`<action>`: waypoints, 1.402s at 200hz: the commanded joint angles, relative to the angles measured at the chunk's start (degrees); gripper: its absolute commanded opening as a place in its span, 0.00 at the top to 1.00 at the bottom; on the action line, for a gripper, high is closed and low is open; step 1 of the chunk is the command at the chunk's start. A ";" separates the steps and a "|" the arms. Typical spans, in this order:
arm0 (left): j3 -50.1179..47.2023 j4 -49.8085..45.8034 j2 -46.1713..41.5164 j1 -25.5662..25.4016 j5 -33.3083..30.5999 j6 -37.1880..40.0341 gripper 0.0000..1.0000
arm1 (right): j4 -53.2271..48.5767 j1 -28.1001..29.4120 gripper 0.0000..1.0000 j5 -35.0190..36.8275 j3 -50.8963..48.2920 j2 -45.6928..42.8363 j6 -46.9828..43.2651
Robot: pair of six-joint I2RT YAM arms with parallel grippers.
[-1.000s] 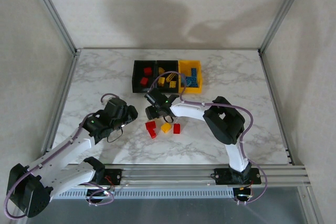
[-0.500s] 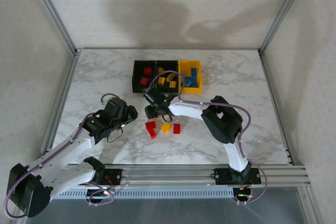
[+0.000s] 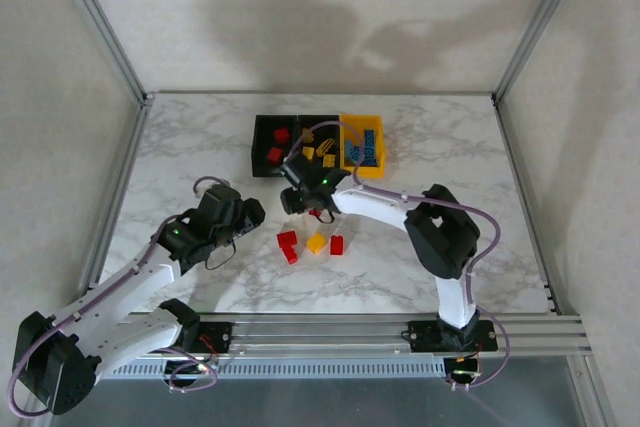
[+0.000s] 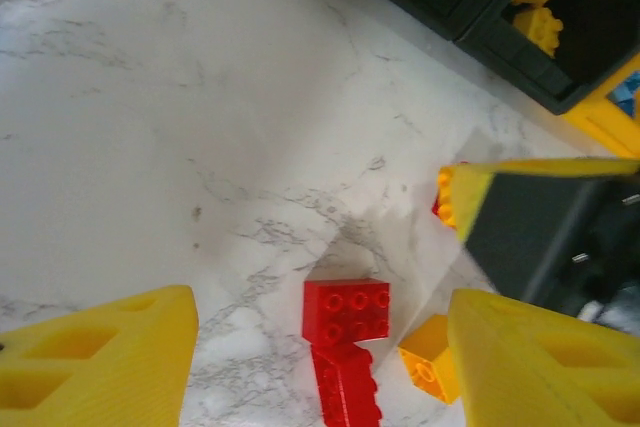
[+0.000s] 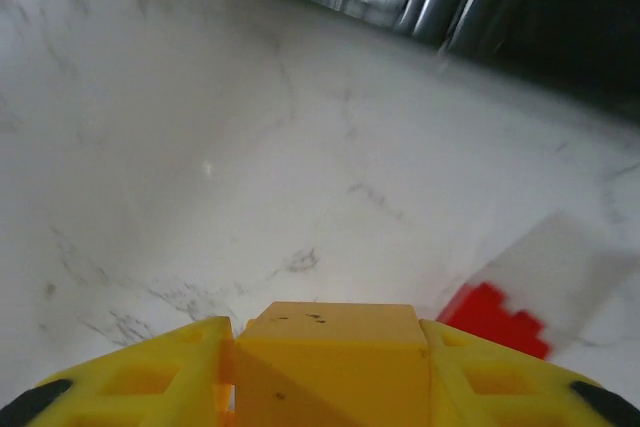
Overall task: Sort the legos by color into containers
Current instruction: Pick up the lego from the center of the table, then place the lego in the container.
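Item: yellow brick (image 5: 330,345); clamped between the jaws of the right gripper (image 3: 306,204), low over the table, just short of the containers (image 3: 256,147). Step, judged: carry to bin; next calls for a lift over the wall of the middle black bin (image 3: 321,118) — yellows lie there — then release. Left gripper (image 3: 244,216) open, empty, above a red brick (image 4: 346,309).

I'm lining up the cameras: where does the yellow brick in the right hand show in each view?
Top external: hidden under the right hand, on the near side of the bins.
Left wrist: yellow brick at mid-right, at that hand's tip.
Right wrist: yellow brick at bottom centre, between the fingers.
Shared landmark: the bins, toward the top of every view, blurred in the right wrist's.
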 commanded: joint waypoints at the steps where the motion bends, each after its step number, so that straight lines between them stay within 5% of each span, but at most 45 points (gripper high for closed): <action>1: 0.73 3.03 -0.85 0.58 1.93 0.68 0.33 | -2.15 -3.78 0.57 2.53 3.29 -2.43 -0.02; 112: 0.98 4.03 1.42 0.53 2.24 0.93 0.33 | -7.50 -15.76 0.52 -0.44 30.86 18.74 0.50; 174: 0.63 4.19 2.18 0.60 2.38 0.72 0.33 | -10.54 -17.49 0.36 -0.84 40.61 24.54 1.65; 213: 0.46 4.17 3.97 0.29 3.18 0.44 0.31 | -6.21 -16.43 0.36 -1.61 32.39 15.67 0.83; 280: 2.55 2.68 13.29 -7.18 2.53 -2.78 0.26 | 3.62 -13.76 0.36 -2.11 -0.86 -14.43 1.86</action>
